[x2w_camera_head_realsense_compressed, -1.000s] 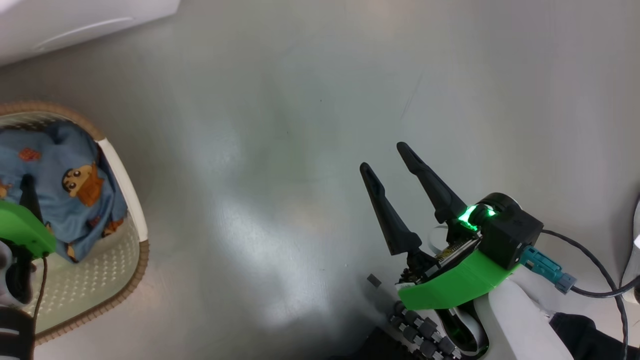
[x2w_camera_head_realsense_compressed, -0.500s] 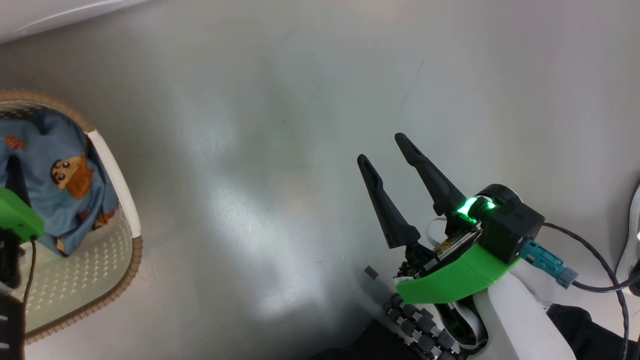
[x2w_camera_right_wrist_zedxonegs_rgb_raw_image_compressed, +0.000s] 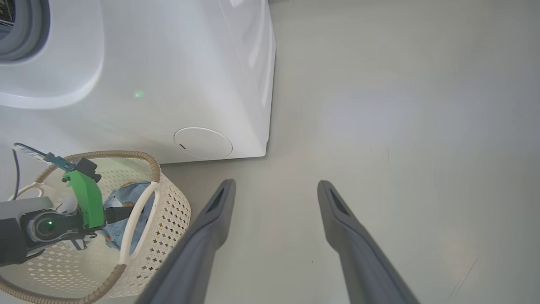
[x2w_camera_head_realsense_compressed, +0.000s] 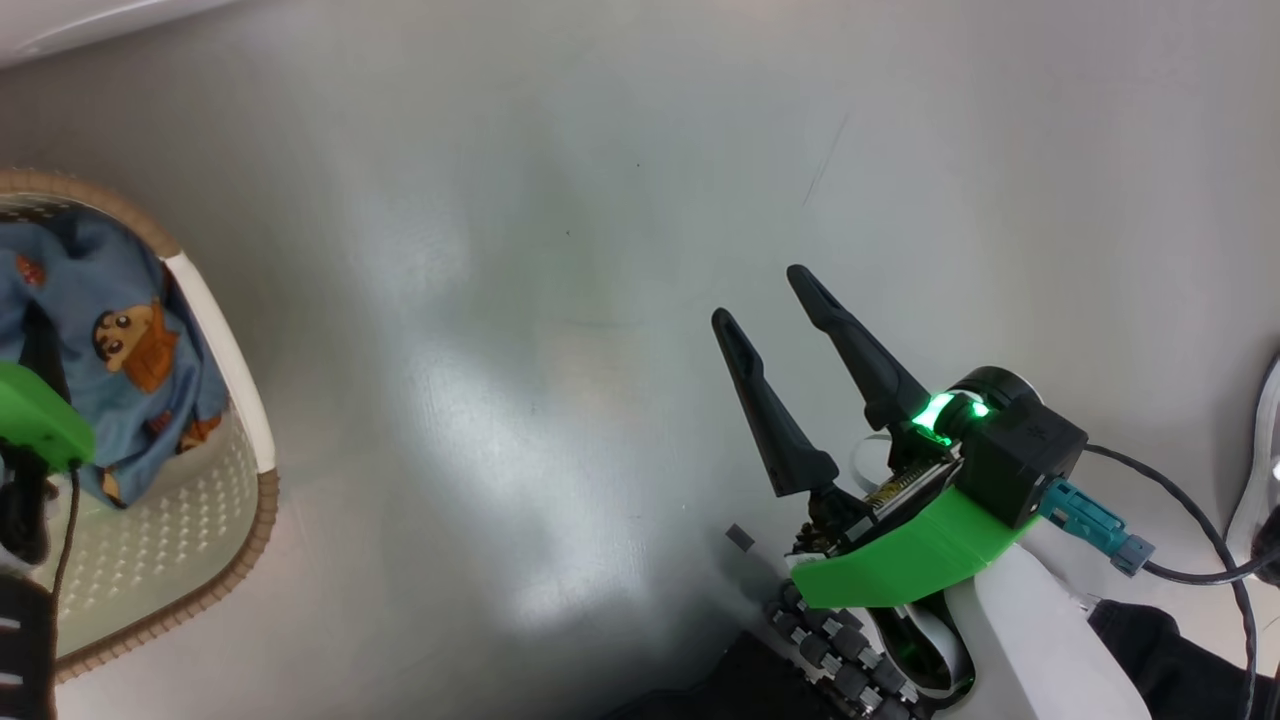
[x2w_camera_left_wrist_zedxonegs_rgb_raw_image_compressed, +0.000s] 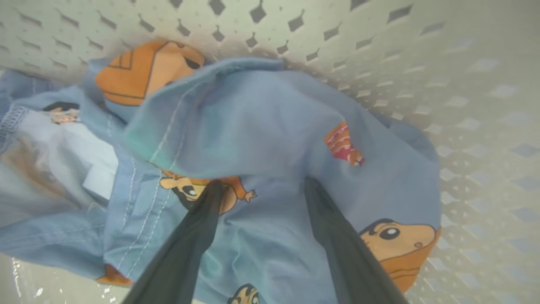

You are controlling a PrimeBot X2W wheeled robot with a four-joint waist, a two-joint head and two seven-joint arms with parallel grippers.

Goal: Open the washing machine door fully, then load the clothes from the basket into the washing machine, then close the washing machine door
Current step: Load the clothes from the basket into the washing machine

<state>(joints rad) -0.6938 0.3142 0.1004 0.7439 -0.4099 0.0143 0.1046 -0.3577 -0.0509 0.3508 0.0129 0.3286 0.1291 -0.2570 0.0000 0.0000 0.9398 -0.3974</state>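
The left gripper [x2w_camera_left_wrist_zedxonegs_rgb_raw_image_compressed: 262, 183] is inside the basket [x2w_camera_left_wrist_zedxonegs_rgb_raw_image_compressed: 464, 63] with its fingers spread apart. The clothes [x2w_camera_left_wrist_zedxonegs_rgb_raw_image_compressed: 253, 126] lie under and between both fingers, and a blue fold lies just beyond the tips. The right gripper [x2w_camera_head_realsense_compressed: 761, 298] is also wide open and holds nothing, above the floor [x2w_camera_head_realsense_compressed: 560, 250]. The basket is well apart to the left of its fingers, and the washing machine [x2w_camera_right_wrist_zedxonegs_rgb_raw_image_compressed: 168, 84] is beyond the left fingertip.

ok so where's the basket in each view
Head view: basket at the left edge, cut off by the frame.
Left wrist view: basket, its perforated wall across the top and right side.
Right wrist view: basket at lower left, next to the washing machine.
Shared landmark: the blue clothes lying in it.
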